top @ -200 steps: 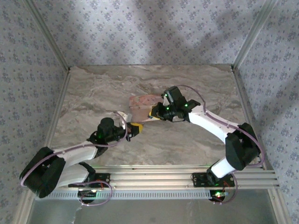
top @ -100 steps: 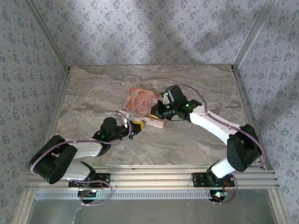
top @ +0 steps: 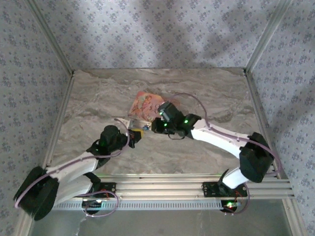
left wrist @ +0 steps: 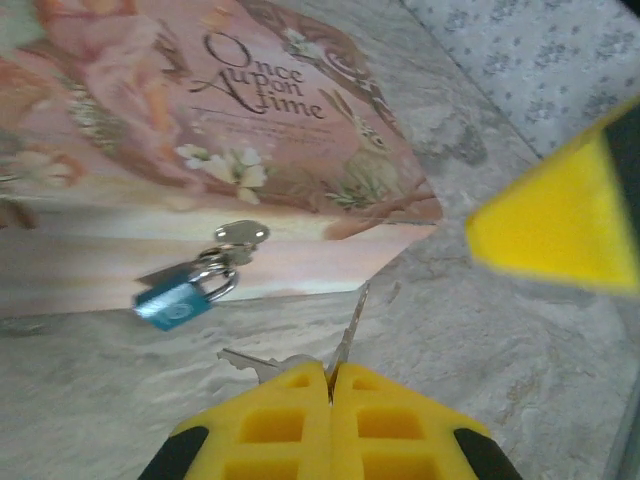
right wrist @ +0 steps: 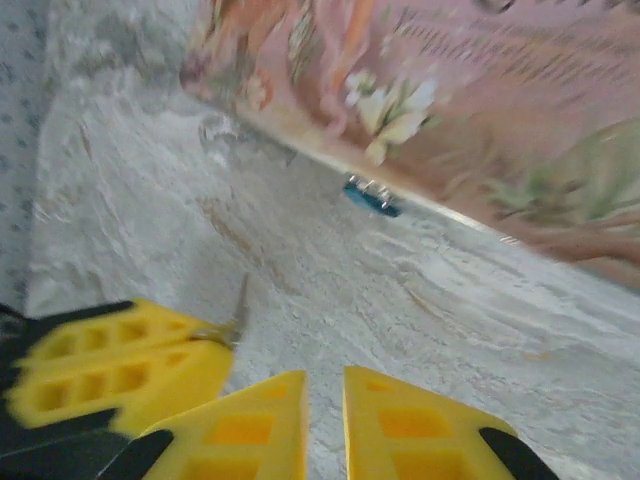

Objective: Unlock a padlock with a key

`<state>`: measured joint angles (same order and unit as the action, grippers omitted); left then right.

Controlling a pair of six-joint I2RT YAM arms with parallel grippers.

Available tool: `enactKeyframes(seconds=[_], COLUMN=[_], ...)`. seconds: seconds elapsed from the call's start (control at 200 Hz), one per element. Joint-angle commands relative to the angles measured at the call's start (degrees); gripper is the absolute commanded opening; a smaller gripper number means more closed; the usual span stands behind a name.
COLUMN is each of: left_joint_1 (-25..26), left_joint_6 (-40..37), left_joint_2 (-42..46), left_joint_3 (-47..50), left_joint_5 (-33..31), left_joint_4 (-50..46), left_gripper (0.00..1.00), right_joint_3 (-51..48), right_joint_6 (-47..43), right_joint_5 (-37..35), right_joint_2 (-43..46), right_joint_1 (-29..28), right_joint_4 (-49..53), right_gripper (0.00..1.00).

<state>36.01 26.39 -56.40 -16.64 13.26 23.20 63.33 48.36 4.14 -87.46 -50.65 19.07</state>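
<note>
The padlock [left wrist: 178,300], a tiny blue block with a silver shackle, hangs from the clasp on the front of the pink illustrated box [left wrist: 200,110]. My left gripper [left wrist: 330,368] is shut on a silver key [left wrist: 352,325], whose blade points toward the box. A second key [left wrist: 245,362] hangs beside it. In the right wrist view the padlock [right wrist: 372,196] sits under the box's edge [right wrist: 450,110]. My right gripper [right wrist: 325,400] hovers over bare table with a narrow gap and nothing between its fingers. It is just right of the left gripper [top: 139,133].
The pink box [top: 145,104] stands near the middle of the marble table [top: 206,93]. Patterned walls and metal frame posts close in the left, right and far sides. Both arms [top: 216,135] reach in from the near rail.
My right gripper has come off the box's right side, moved near and left toward the left gripper, and parted its jaws slightly. The left gripper still holds the key in about the same place.
</note>
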Motion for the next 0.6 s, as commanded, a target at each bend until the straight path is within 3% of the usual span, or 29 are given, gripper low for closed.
enactKeyframes(seconds=[0.0, 0.25, 0.595], left_joint_1=[-0.3, -0.4, -0.5], left_joint_6=[-1.8, -0.9, -1.3], left_joint_2=[4.8, 7.8, 8.0], left_joint_3=[0.9, 2.5, 3.6], left_joint_5=[-5.5, -6.4, -6.5], left_joint_4=[-12.5, -14.5, -14.1], left_gripper=[0.0, 0.0, 0.0], right_joint_3=[1.3, 1.0, -3.4], right_joint_6=[-1.1, -5.3, -6.8], right_joint_5=[-4.8, -5.8, -14.1], right_joint_2=[-6.3, -12.3, -8.8], right_joint_1=[-1.7, 1.0, 5.3], right_joint_4=[-0.9, -1.6, -0.4], right_gripper=[0.18, 0.2, 0.28])
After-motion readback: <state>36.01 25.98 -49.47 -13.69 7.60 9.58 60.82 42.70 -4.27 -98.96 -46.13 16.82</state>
